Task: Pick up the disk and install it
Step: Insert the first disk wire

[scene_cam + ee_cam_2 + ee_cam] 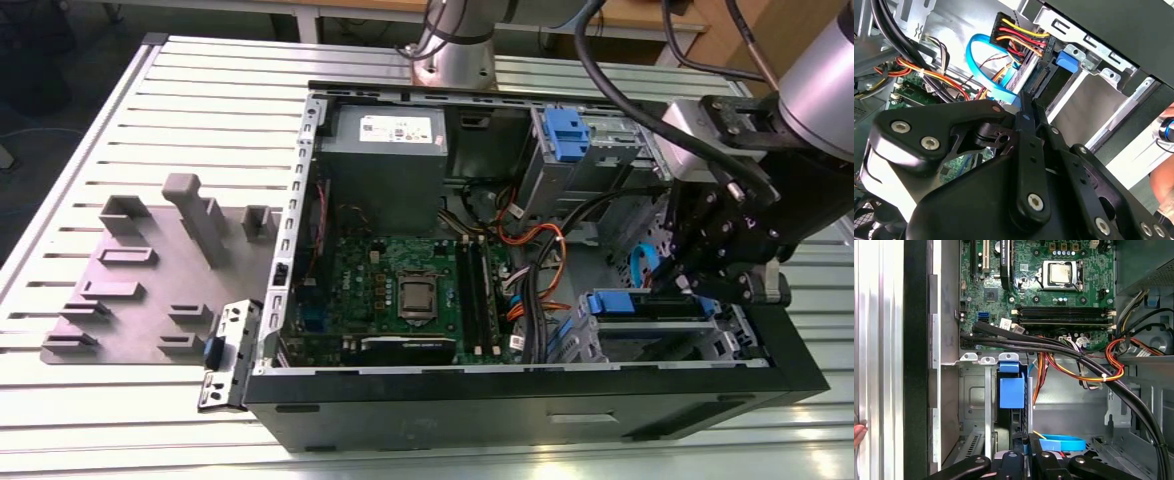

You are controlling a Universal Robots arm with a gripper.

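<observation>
Inside the open black computer case [534, 410], at its corner toward the exterior view's right, my claw [1030, 102] has its fingers drawn together, with no gap I can see and nothing visibly between them. The tips sit just beside the disk [627, 303], a flat silver metal hard drive in a blue plastic carrier frame. It lies in the drive bay's rails with its connector end toward me.

I judge it dense, rigid, smooth-faced and easily hurt by knocks. The blue frame's edges look like the safe hold, not the connector.

A looped blue flat cable [984, 65] and a plug of red, yellow and black wires [1019, 30] crowd that end, and a thick black cable bundle [1054, 347] crosses nearby. Beyond are the green motherboard [400, 290] and the grey metal power supply box [387, 140]. A grey fixture block [147, 270] sits on the slatted metal counter [80, 400], near its edge on the exterior view's left.
</observation>
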